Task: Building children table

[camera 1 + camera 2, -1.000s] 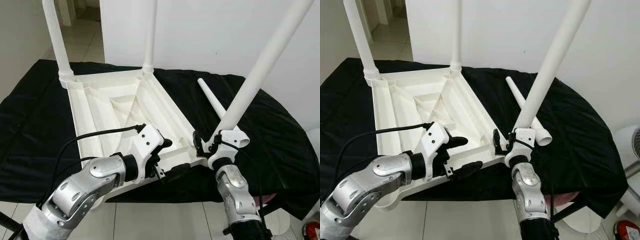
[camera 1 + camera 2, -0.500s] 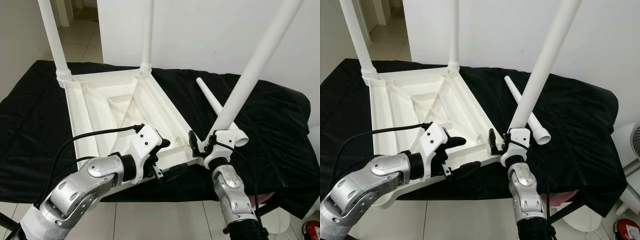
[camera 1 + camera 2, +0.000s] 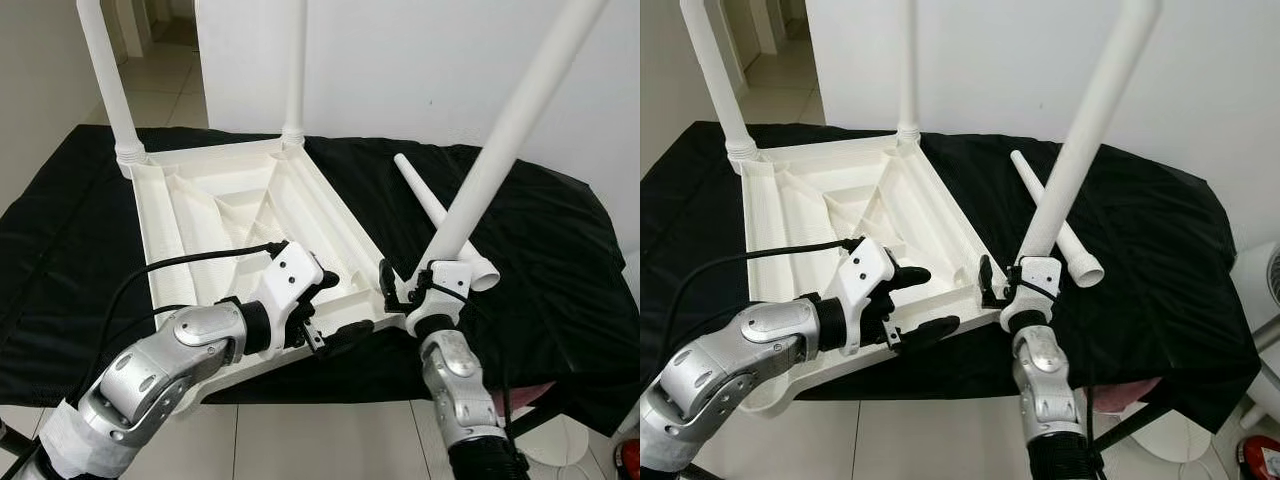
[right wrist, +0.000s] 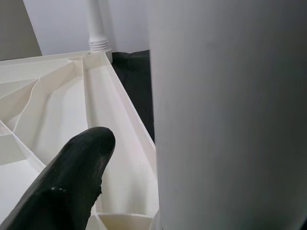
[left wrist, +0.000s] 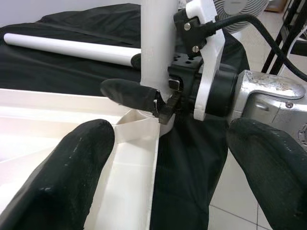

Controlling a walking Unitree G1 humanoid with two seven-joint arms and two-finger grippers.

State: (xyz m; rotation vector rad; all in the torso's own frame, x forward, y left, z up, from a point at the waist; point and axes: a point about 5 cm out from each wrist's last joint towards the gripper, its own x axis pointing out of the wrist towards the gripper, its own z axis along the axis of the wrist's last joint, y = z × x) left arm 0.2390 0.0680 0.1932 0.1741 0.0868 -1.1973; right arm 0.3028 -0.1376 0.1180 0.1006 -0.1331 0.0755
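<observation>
I see my right gripper (image 3: 398, 290) pinching a white leg (image 3: 500, 150) at the upturned table top (image 3: 230, 215)'s near corner; my left gripper (image 3: 335, 310) straddles the rim, fingers spread.

Held leg (image 3: 505, 135) steeper (slightly)

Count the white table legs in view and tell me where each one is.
4. Two stand in the upturned tabletop's far corners: far-left leg, far-right leg. The right pincer holds a third leg at the near-right corner. A loose leg lies on the black cloth.
</observation>
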